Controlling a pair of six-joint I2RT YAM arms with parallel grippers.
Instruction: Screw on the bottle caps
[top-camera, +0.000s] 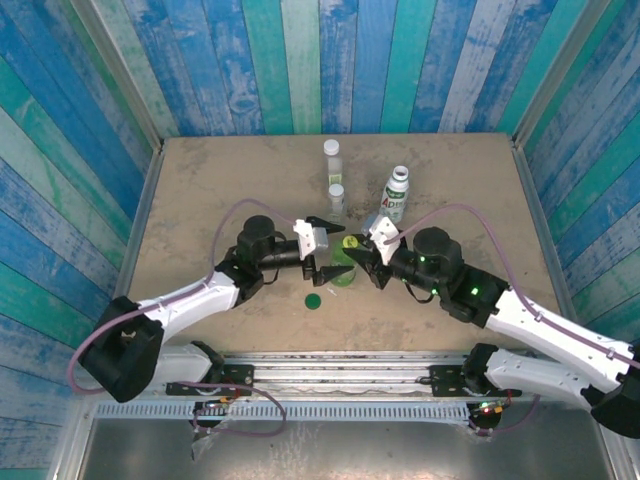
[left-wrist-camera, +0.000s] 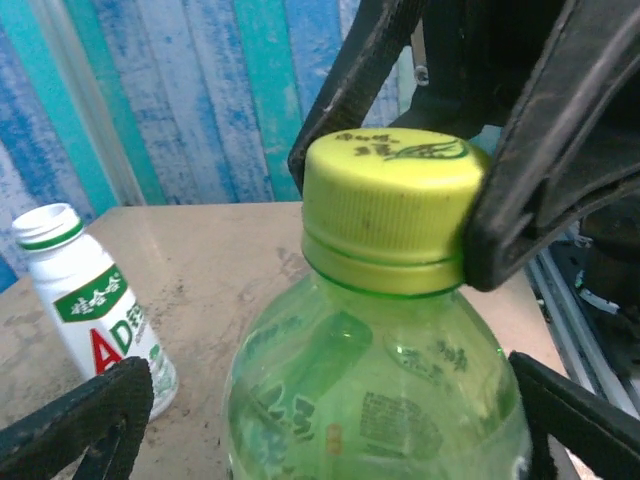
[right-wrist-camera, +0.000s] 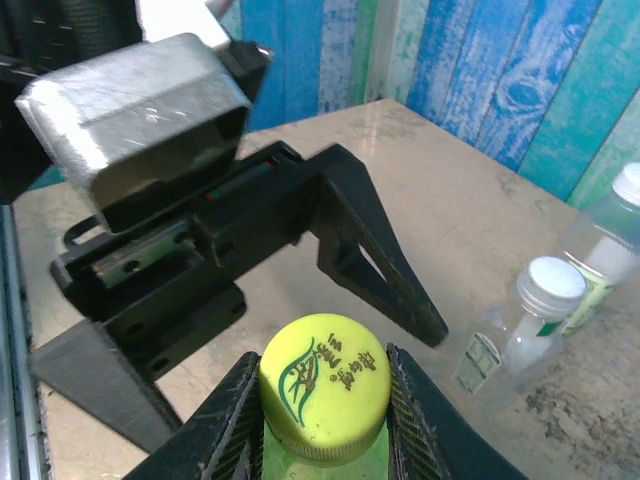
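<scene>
L pincer (top-camera: 332, 255) spread wide round green bottle (left-wrist-camera: 380, 400) at table (top-camera: 200, 180) centre; R pincer (right-wrist-camera: 322, 415) clamped on yellow-green cap (right-wrist-camera: 325, 385).

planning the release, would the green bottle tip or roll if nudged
Probably light, so tippy: no liquid shows through the green bottle. Its round body would likely roll once down. The ridged yellow-green cap should grip well.

Clamped between right gripper's fingers (left-wrist-camera: 540, 190): yellow-green cap (left-wrist-camera: 392, 205) on green translucent bottle (left-wrist-camera: 375, 400); uncapped white labelled bottle (left-wrist-camera: 90, 300) standing behind to the right, apart.
</scene>
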